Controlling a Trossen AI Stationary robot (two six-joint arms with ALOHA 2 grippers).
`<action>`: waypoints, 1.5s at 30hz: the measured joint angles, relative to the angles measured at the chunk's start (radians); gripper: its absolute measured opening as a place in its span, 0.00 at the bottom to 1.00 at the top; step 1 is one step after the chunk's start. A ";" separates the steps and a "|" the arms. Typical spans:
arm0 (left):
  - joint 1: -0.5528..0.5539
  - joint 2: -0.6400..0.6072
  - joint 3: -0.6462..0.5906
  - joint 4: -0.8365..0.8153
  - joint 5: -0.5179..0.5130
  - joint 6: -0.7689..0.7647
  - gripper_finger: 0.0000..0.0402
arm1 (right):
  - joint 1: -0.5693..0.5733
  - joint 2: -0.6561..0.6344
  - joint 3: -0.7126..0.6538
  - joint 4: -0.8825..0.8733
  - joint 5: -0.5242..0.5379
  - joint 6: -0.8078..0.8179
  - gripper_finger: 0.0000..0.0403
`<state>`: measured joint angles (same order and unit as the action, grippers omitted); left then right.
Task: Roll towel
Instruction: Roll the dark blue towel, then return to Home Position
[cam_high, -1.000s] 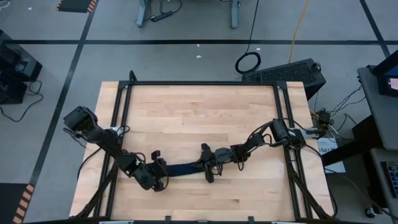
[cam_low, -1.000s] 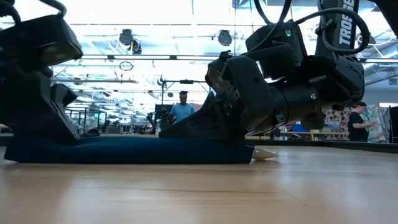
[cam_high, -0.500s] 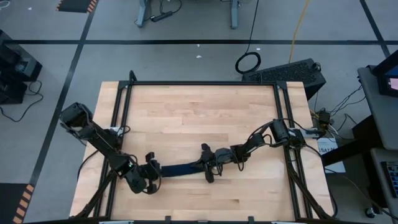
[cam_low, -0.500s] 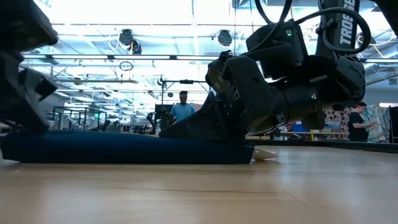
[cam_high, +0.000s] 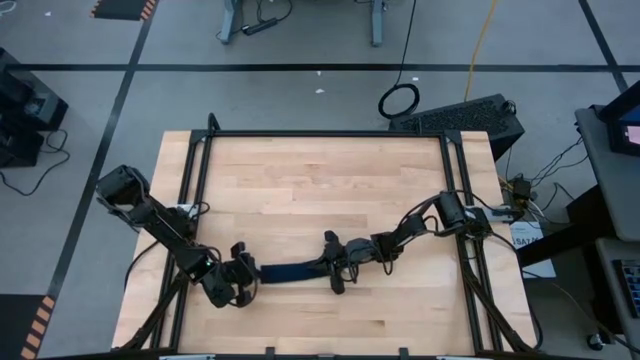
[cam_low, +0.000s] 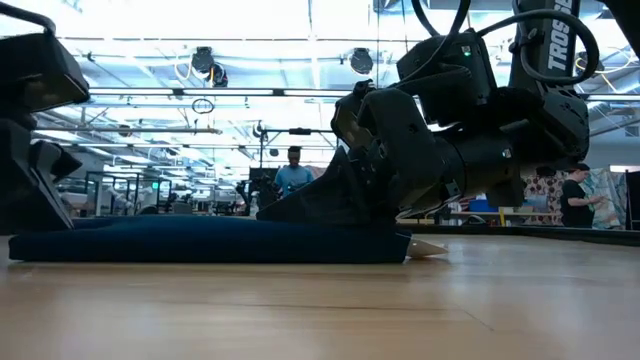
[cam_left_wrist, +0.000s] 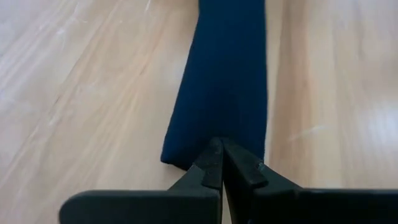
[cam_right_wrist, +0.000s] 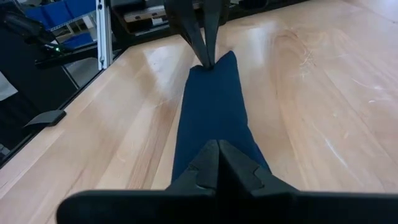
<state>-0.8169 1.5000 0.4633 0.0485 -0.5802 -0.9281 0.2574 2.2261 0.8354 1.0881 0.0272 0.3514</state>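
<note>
The dark navy soft cloth towel lies as a long narrow band, both grippers' fingers pinching its ends: left gripper, right gripper; it still seems rolled or folded.

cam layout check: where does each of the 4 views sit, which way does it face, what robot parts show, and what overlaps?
High: overhead, straight down; table, both arms, towel stretched between left pincer and right pincer.
Low: tabletop level, facing the room; folded towel, right arm's bulk, people behind.
Left wrist: along the towel; own shut fingers.
Right wrist: along the towel; own shut fingers, left pincer at the far end.
Shared: towel in all four.
</note>
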 joint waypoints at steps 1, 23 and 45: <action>0.000 -0.002 0.000 0.012 0.000 0.012 0.01 | -0.003 -0.015 -0.001 -0.012 -0.002 -0.001 0.00; 0.067 -0.199 0.000 0.083 -0.008 0.198 0.01 | -0.016 -0.246 0.000 -0.205 -0.102 -0.076 0.00; 0.444 -0.389 0.001 0.365 0.071 0.883 0.02 | -0.023 -1.274 -0.535 -0.631 0.127 -0.253 0.00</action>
<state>-0.3731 1.1110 0.4644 0.4137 -0.5088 -0.0456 0.2344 0.9523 0.3000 0.4572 0.1547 0.0983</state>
